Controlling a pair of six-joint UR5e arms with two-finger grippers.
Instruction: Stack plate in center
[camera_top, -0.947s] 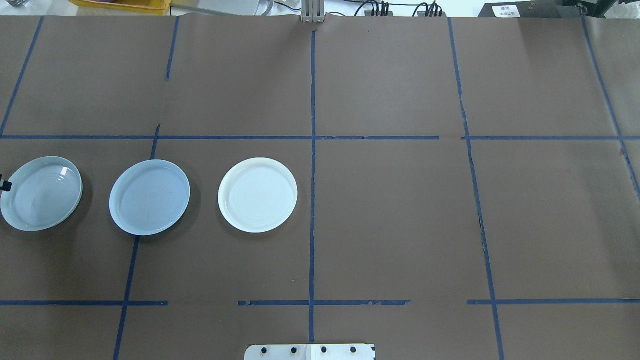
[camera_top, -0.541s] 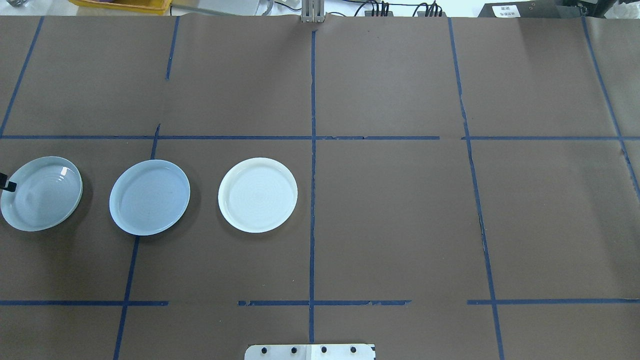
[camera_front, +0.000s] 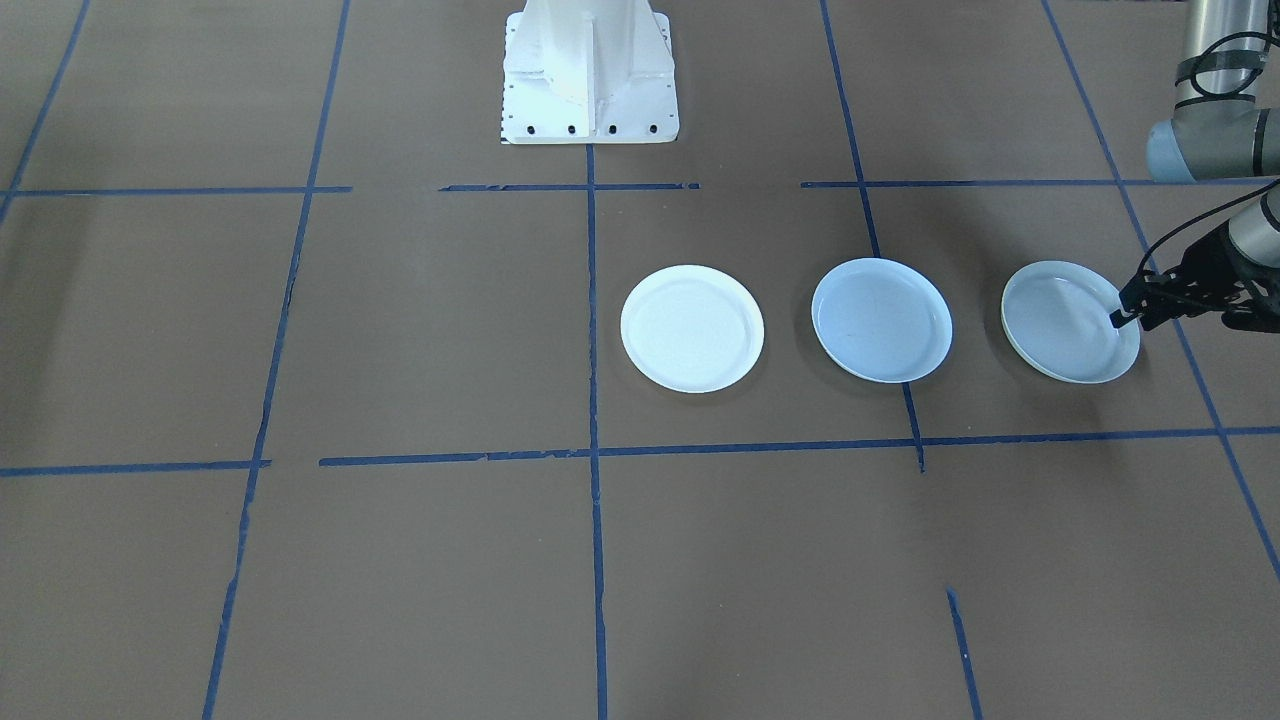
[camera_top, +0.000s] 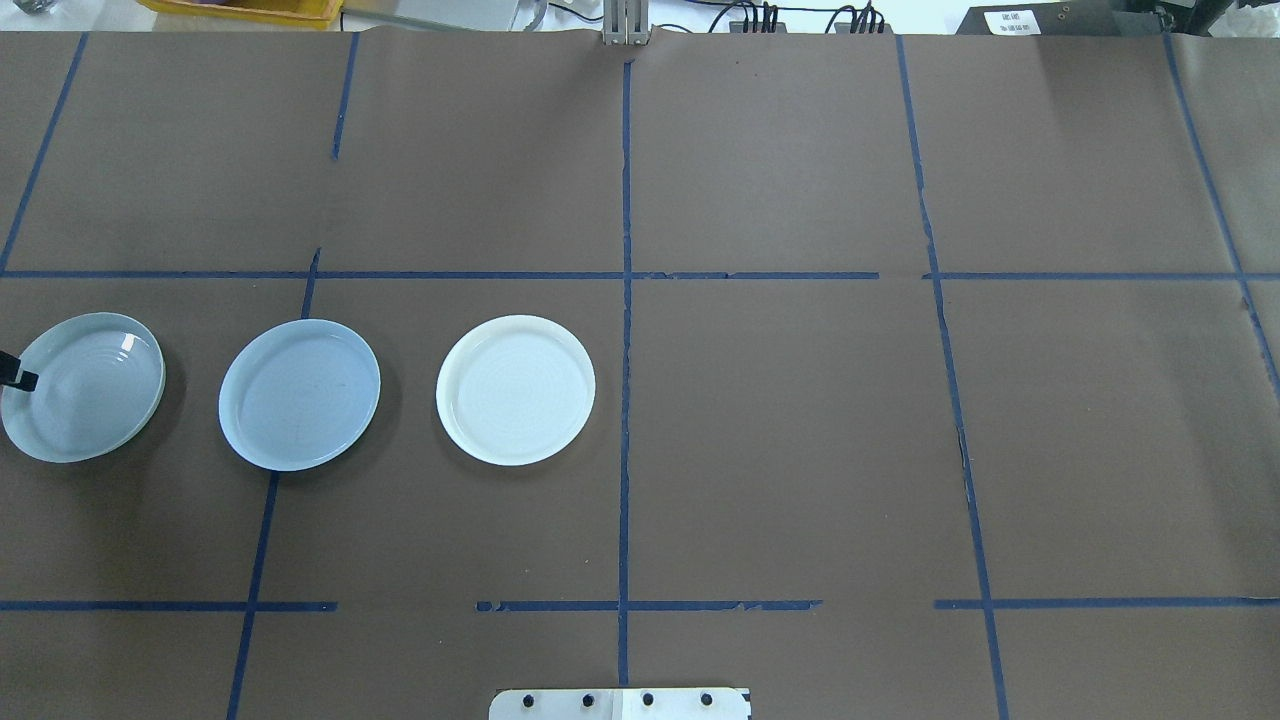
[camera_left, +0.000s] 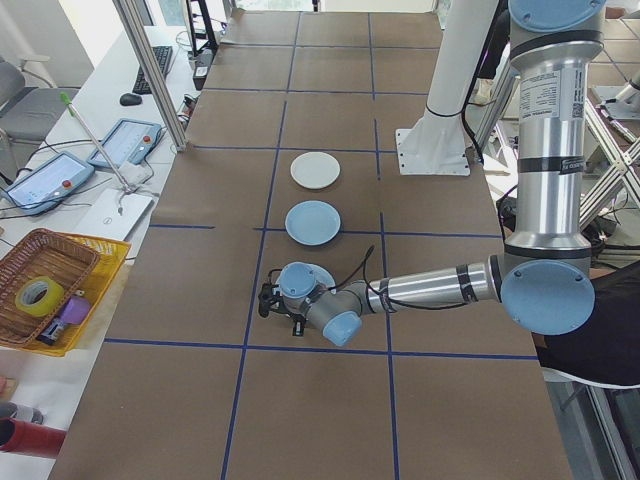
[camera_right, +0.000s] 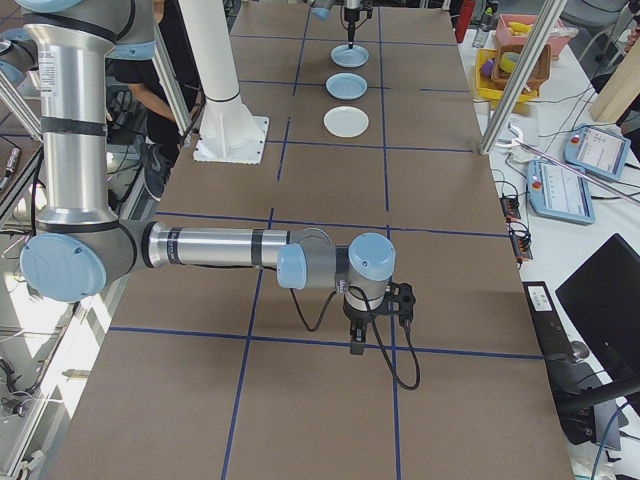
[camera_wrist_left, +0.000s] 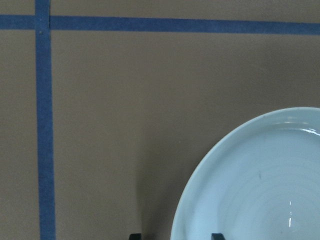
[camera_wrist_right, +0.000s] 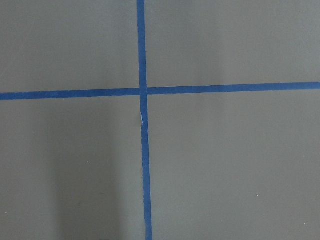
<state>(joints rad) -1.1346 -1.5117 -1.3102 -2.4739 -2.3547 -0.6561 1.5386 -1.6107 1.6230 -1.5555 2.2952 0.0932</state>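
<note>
- Left gripper (camera_front: 1130, 308) sits at outer rim of ringed plate (camera_front: 1068, 322), fingers apart w/ one tip either side of the rim in left wrist view – prob. lining up an edge pinch, not yet clamped.
- Target pale blue plate (camera_front: 881, 319) is mid-row, flat on table (camera_front: 400, 560), just beside ringed plate, not touching; white plate (camera_front: 692, 328) on its other side.
- Right gripper only shows in exterior right view, parked well apart from plates; can't tell if open or closed.
- Nothing stacked yet.

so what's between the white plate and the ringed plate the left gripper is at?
The plain pale blue plate, apart from both, clear in the overhead view.
</note>
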